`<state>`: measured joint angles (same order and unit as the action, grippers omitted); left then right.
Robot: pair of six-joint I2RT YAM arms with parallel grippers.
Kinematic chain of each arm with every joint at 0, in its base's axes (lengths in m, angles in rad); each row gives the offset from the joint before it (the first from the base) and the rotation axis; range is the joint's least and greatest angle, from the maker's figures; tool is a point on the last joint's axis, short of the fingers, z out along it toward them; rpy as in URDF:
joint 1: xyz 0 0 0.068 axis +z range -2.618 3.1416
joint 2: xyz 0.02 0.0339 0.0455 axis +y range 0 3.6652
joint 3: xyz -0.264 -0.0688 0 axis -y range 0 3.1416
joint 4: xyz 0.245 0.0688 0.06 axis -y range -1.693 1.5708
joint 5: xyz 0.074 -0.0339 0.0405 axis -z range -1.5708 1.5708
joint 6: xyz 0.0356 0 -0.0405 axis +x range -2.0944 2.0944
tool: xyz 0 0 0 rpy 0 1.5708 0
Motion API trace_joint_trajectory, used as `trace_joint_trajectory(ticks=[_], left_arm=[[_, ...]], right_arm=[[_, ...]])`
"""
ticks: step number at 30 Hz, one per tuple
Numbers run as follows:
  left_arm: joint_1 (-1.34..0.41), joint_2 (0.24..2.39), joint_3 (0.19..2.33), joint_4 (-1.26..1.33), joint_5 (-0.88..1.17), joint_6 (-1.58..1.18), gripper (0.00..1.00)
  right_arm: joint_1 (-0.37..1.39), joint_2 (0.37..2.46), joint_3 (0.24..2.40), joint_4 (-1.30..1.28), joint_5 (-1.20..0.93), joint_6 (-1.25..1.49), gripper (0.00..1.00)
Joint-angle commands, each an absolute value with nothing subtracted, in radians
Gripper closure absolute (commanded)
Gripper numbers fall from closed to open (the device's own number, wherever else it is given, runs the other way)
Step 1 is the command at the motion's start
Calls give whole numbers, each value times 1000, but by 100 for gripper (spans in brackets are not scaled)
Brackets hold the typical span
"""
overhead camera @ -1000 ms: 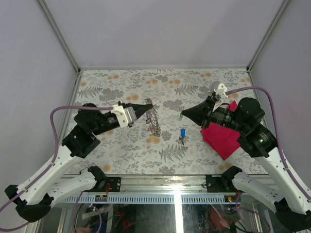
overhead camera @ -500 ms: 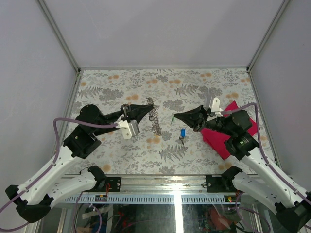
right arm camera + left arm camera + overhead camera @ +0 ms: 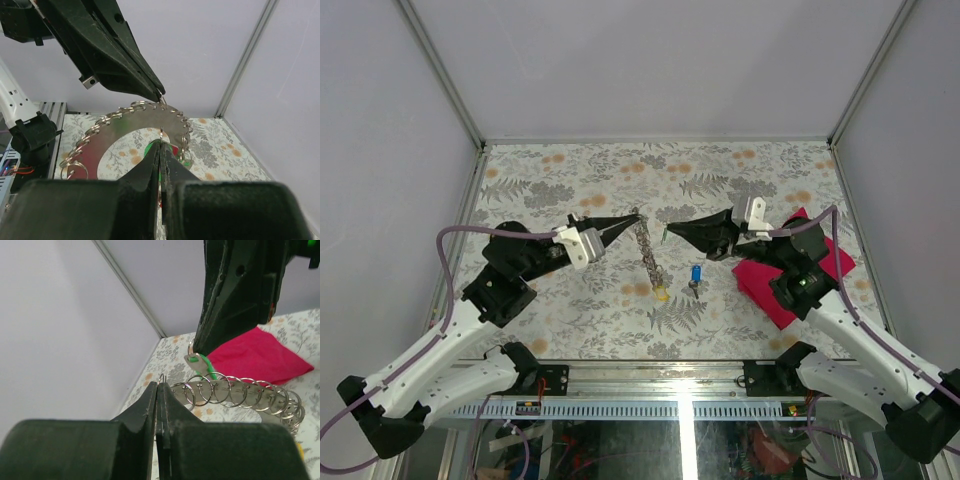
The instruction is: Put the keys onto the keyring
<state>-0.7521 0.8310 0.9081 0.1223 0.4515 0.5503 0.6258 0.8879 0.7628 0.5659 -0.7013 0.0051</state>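
Observation:
The keyring [image 3: 650, 255] is a flat grey metal ring with several small split rings on its rim. It hangs edge-on above the table, and my left gripper [image 3: 633, 217] is shut on one of its small rings [image 3: 161, 381]. My right gripper [image 3: 666, 232] is shut on the green-headed key [image 3: 202, 365], held close beside the keyring's top. In the right wrist view the keyring [image 3: 127, 125] fills the space just beyond my right gripper [image 3: 161, 142], with the left gripper [image 3: 159, 95] above it. The blue-headed key [image 3: 695, 274] lies on the table.
A red cloth [image 3: 788, 280] lies on the table at the right, under my right arm. The floral table cover [image 3: 720, 170] is ringed by grey walls and a metal frame. A yellow tag [image 3: 662, 295] hangs at the keyring's lower end.
My right gripper has moved left with the green key, closing on the keyring's top. My right wrist has turned and the keyring now hangs lower and longer in the top view.

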Motion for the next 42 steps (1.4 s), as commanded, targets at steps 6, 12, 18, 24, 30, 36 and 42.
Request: trace_joint_trajectory(ticks=[6,12,18,24,30,36,42], left_arm=[[-756,804,863,407,376,280,100],[-756,793,850,413,366,265,100],[-756,798,854,414,347,248,100],[-756,801,855,407,338,240,100],[-757,805,860,397,335,242,100],[-757,808,868,390,334,247,100],[-757,808,875,381,337,248,100]], right_arm=[[660,943,829,733,-704,77,100],[667,967,842,767,-695,124,100],[706,994,865,736,-662,91,100],[728,1009,888,718,-624,63,100],[737,1028,905,733,-607,69,100],[743,1047,916,716,-590,65,100],[748,1060,925,711,-580,67,100]])
